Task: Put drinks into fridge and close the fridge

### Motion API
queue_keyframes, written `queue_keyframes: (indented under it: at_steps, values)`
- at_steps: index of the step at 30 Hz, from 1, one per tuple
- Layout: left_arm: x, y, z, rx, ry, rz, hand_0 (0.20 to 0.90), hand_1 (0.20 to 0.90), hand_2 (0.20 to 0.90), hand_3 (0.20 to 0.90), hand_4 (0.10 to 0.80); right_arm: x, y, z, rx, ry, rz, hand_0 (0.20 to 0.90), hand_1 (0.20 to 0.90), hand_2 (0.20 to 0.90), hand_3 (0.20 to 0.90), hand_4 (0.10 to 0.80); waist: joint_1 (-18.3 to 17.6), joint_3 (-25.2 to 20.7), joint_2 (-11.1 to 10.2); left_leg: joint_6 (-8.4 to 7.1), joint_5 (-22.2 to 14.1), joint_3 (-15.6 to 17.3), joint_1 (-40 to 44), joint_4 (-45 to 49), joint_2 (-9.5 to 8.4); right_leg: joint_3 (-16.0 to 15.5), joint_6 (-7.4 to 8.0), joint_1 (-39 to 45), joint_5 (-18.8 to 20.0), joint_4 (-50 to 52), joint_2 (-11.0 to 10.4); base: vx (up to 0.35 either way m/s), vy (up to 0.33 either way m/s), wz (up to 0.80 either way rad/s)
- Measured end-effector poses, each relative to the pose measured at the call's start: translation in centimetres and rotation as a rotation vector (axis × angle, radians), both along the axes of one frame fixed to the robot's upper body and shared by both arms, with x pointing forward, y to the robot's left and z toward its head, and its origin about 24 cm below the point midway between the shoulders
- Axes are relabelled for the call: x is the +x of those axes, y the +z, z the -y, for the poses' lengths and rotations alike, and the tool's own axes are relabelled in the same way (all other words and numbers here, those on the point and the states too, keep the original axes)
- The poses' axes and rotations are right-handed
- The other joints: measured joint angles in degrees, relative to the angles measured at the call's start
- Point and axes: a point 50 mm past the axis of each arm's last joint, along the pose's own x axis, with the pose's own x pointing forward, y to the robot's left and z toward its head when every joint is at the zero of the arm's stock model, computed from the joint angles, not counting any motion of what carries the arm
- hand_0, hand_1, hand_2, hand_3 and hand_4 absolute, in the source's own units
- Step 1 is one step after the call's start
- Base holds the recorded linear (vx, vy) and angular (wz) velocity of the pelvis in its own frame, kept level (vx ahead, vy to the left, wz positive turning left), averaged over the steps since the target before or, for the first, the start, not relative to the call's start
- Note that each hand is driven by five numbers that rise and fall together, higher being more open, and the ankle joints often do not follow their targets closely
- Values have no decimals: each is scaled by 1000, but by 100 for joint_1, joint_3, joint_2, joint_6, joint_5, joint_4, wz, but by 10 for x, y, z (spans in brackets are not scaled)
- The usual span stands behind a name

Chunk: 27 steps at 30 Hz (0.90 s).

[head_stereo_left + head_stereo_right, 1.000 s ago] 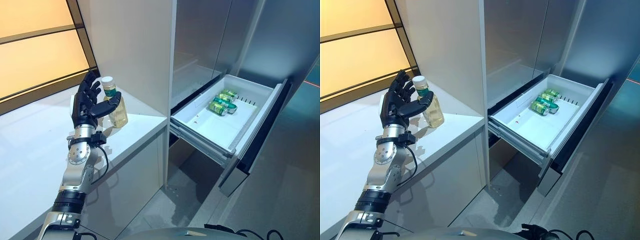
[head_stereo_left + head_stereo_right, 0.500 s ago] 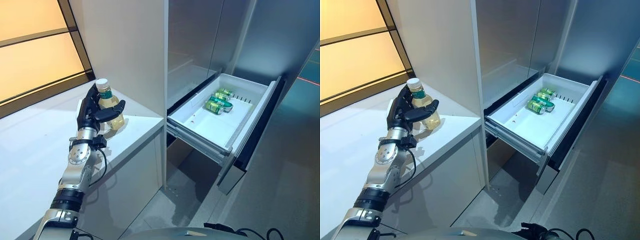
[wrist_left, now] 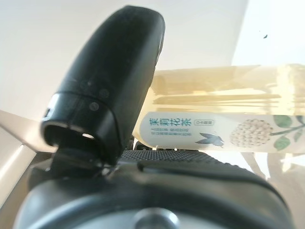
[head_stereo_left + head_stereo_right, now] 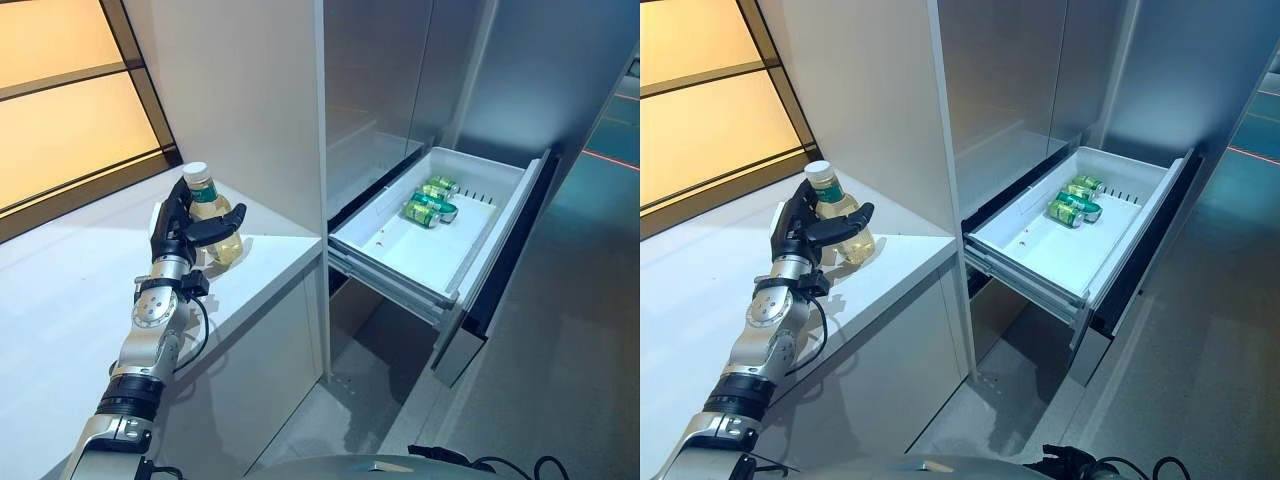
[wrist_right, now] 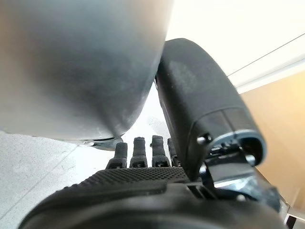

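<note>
On the white counter (image 4: pixel 60 290), left hand (image 4: pixel 178 225) open around the tea bottle (image 4: pixel 215 222), not yet gripping it; right hand (image 5: pixel 143 157) fingers straight, empty; fridge drawer (image 4: pixel 430 262) open.

One bottle (image 4: pixel 212 215) of pale yellow tea, white-capped, stood at the left of the frame on one white counter (image 4: pixel 70 290). Three green cans (image 4: pixel 428 198) lay close together at the far end of one open white fridge drawer (image 4: pixel 400 255), right of centre. Two robot hands showed in all: one left hand (image 4: pixel 178 222) beside the bottle, and one right hand (image 5: pixel 143 157) seen only in its own wrist view.
</note>
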Motion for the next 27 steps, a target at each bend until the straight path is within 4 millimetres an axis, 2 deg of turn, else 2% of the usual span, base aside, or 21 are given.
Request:
queue_keyframes:
  at_steps: [16,20,22,24,27]
  values:
    - [0,1,-3,-77,29,10,300,300,300,200,100,2,1,-1,5,4,14,900,900,900,900,800,-5,-9,-14,9,-20,101,8,0,-2,112,15,-29,22,-8,2,2,-6,-2]
    - [1,2,2,-232,-4,36,300,300,300,200,100,6,3,-6,17,37,57,900,900,900,900,800,13,9,-44,11,-23,98,0,0,-2,114,15,-44,22,-10,2,0,0,0]
    - [1,4,15,-437,-67,86,300,300,300,200,100,14,6,-14,35,79,109,900,900,900,900,800,48,44,-95,12,-21,95,-2,2,-6,115,15,-49,23,-7,0,0,0,0]
    - [0,11,34,-638,-157,160,300,300,300,200,100,31,16,-29,72,129,207,900,900,900,900,800,64,111,-169,12,-19,96,-1,6,-4,120,17,-50,25,-3,3,-33,-33,-1]
    - [-3,26,50,-744,-278,251,300,300,300,200,100,68,41,-60,171,188,403,900,900,900,900,800,-75,167,-205,10,-18,101,0,7,2,125,19,-52,25,-9,10,-40,-38,-2]
